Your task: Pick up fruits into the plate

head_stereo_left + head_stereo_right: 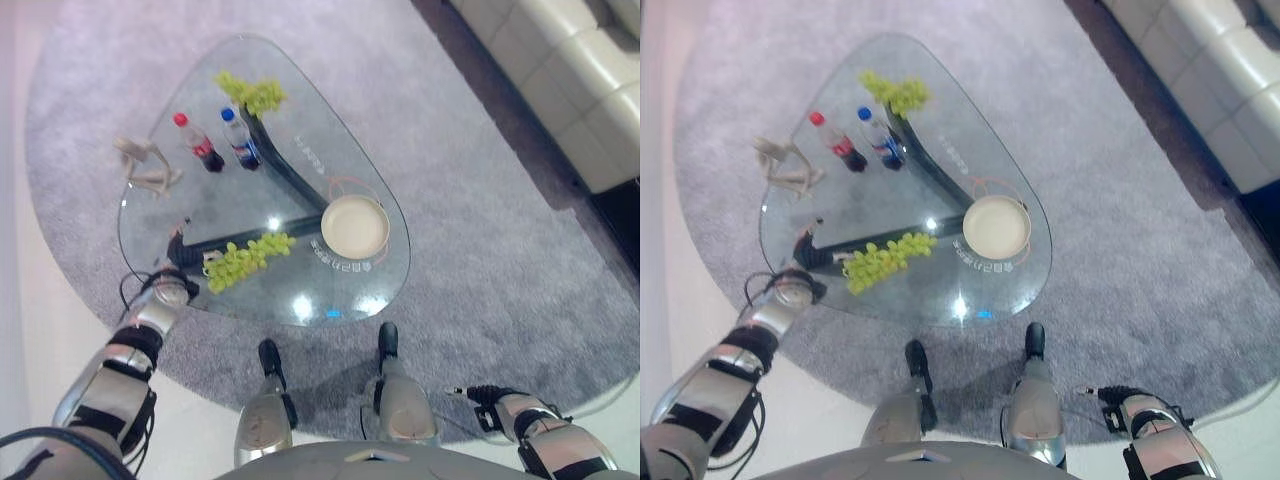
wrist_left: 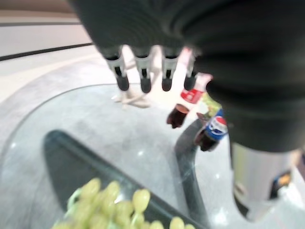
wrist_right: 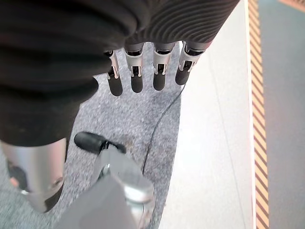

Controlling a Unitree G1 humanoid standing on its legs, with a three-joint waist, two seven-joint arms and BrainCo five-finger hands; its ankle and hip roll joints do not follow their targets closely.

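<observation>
Your left hand [image 2: 143,67] hangs open and empty over the near grapes [image 1: 245,259] (soft, easily crushed), so I'd pinch the stem, bound for the plate [image 1: 354,226].

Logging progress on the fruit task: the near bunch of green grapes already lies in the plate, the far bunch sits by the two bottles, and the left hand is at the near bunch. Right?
Not quite. The near bunch of green grapes lies on the glass table beside the empty plate, as the left eye view shows. The far bunch does sit by the two bottles, and the left hand is at the near bunch.
</observation>
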